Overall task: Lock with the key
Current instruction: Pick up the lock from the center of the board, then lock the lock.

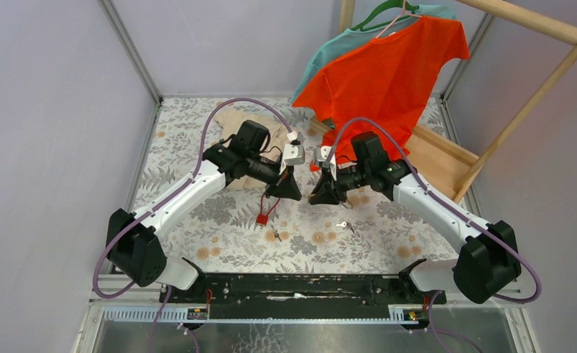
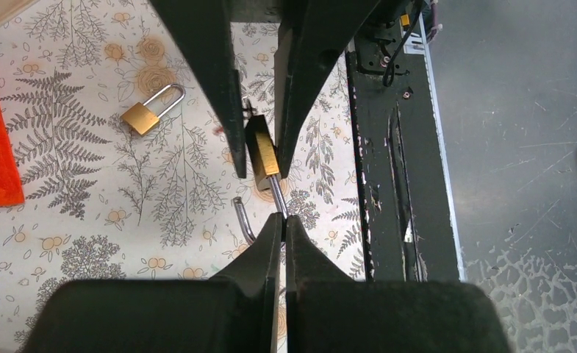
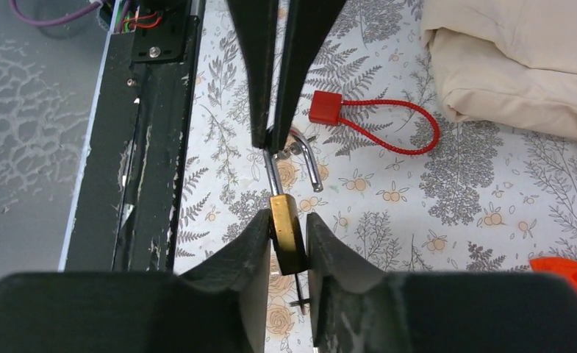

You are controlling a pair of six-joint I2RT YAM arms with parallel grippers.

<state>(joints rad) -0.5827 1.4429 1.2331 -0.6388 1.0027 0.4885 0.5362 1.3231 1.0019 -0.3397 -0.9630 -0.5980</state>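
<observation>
A brass padlock (image 3: 287, 234) is held in the air between both grippers, its steel shackle (image 2: 242, 218) swung open. My right gripper (image 3: 289, 217) is shut on the padlock's body. My left gripper (image 2: 284, 217) is shut on the long leg of the shackle. In the top view the left gripper (image 1: 294, 193) and right gripper (image 1: 320, 197) meet tip to tip over mid-table. A thin dark stem (image 3: 300, 294) shows below the padlock body; I cannot tell if it is a key in the lock. Small keys (image 1: 342, 225) lie on the tablecloth.
A red cable lock (image 3: 325, 109) lies near the grippers, also seen in the top view (image 1: 262, 218). A second brass padlock (image 2: 142, 118) lies on the cloth. A beige cloth bundle (image 3: 513, 51), an orange shirt (image 1: 388, 73) on a wooden rack (image 1: 535, 95), black base rail (image 1: 300, 287).
</observation>
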